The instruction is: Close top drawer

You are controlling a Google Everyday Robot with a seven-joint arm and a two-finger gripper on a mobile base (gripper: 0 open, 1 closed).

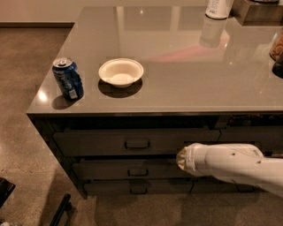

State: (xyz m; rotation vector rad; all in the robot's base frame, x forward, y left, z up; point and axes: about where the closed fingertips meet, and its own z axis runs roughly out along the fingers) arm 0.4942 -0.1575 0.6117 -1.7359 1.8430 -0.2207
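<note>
The top drawer (101, 142) is the wide dark grey front just under the counter's edge, with a small loop handle (137, 143) at its centre. I cannot tell how far it stands out from the stack. My gripper (180, 160) is at the tip of the white arm (234, 167) that reaches in from the right. It sits close to the drawer fronts, right of the handle, at the level of the top drawer's lower edge. The arm hides the part of the fronts behind it.
Two slimmer drawers (132, 171) lie below the top one. On the grey counter (185, 84) stand a blue can (67, 78) near the left corner, a white bowl (120, 72) and a white bottle (218, 8) at the back. Brown floor (26, 145) lies left.
</note>
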